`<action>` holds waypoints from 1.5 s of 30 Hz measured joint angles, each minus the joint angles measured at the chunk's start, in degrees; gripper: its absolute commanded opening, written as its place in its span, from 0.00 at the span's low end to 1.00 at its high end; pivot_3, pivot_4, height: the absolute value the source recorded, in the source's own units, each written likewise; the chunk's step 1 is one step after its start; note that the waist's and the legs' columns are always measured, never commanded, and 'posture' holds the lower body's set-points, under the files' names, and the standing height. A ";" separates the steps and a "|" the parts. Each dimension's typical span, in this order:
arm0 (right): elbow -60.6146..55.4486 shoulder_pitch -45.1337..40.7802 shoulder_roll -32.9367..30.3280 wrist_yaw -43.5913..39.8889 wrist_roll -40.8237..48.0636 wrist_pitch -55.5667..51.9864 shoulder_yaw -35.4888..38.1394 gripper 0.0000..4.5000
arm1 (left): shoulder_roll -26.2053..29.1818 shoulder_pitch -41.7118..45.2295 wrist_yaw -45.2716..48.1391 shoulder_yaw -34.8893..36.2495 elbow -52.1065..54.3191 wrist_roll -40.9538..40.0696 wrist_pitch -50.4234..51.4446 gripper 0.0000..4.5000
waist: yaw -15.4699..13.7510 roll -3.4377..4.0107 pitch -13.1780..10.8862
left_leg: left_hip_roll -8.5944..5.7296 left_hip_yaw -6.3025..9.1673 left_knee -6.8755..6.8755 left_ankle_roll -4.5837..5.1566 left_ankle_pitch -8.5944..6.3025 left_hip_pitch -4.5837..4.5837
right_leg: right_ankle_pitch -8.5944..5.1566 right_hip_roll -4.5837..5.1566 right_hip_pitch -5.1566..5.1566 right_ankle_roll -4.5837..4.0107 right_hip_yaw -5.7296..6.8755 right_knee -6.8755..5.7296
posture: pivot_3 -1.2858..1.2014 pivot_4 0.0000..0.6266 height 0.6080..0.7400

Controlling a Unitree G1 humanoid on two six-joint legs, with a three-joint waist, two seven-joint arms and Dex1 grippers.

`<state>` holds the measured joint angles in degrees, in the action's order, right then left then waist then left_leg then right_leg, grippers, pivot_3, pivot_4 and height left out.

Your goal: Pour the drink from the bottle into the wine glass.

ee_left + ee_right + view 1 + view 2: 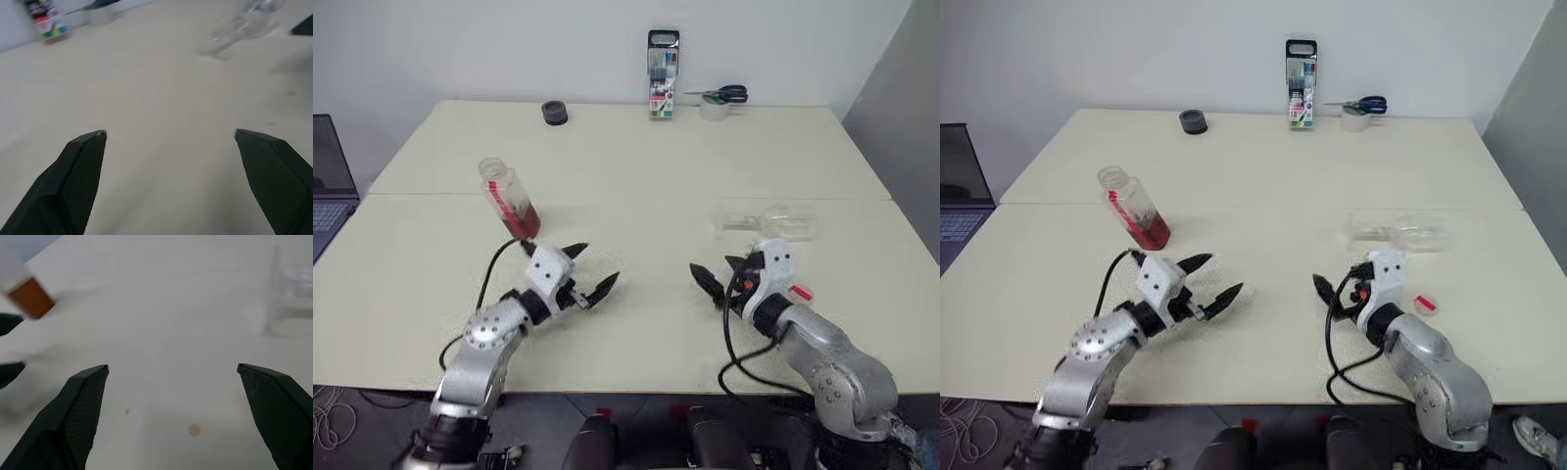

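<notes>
Bottle (509,200) stands uncapped on the desk (626,157) at the robot's left, leaning with its open neck toward the far left and its base nearer the middle; the reddish drink (524,221) sits low at the base. Its red cap (1425,305) lies on the desk at the right, just beside the right arm. Across the desk, the wine glass (769,224) lies on its side, long axis running left to right, the foot toward the left and the bowl toward the right. The left gripper (591,275) hangs open just in front of the bottle, holding nothing. The right gripper (720,276) is open too, empty, near the fallen glass.
</notes>
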<state>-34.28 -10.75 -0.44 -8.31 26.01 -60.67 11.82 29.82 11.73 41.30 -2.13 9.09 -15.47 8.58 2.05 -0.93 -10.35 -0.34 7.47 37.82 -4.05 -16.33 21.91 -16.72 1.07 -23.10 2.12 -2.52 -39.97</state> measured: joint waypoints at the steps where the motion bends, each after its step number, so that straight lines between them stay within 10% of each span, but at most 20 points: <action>1: 0.95 -1.76 2.88 2.37 1.41 -1.30 3.15 1.00 | 0.81 1.81 2.22 -0.11 -0.82 -0.32 -0.10 0.99 | 0.12 0.00 0.00 | 0.00 -0.03 -0.03 0.00 0.00 -0.01 | -0.02 0.00 0.00 -0.03 -0.01 -0.01 | 0.52 0.24 1.00; 17: 24.00 -20.92 8.65 28.78 16.92 7.89 23.63 1.00 | 6.14 12.51 22.19 -3.27 -10.16 -0.09 -6.44 0.99 | 1.41 0.20 -0.08 | -0.04 -0.16 -0.21 0.03 -0.01 0.02 | -0.04 0.07 -0.13 -0.09 -0.10 0.01 | 0.52 0.24 1.00; 35: 49.47 -32.37 7.18 28.77 22.56 25.92 22.86 1.00 | 5.77 13.80 23.26 -3.81 -12.77 0.87 -9.18 0.99 | 2.18 0.23 -0.09 | -0.04 -0.17 -0.29 0.04 -0.01 0.01 | -0.04 0.07 -0.14 -0.10 -0.12 0.02 | 0.52 0.24 1.00; 45: 54.20 -33.47 7.16 28.00 24.64 30.10 23.00 0.34 | 5.77 13.82 23.25 -4.31 -12.77 1.39 -9.23 1.00 | 2.69 0.24 -0.10 | -0.03 -0.15 -0.32 0.04 -0.01 0.00 | -0.04 0.06 -0.14 -0.10 -0.12 0.01 | 0.52 0.24 1.00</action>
<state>19.92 -44.23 6.72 19.69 50.65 -30.57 34.81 35.60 25.55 64.54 -6.44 -3.68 -14.08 -0.65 4.74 -0.69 -10.45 -0.38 7.33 37.50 -4.01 -16.34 21.92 -16.76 1.14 -23.24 2.03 -2.63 -39.96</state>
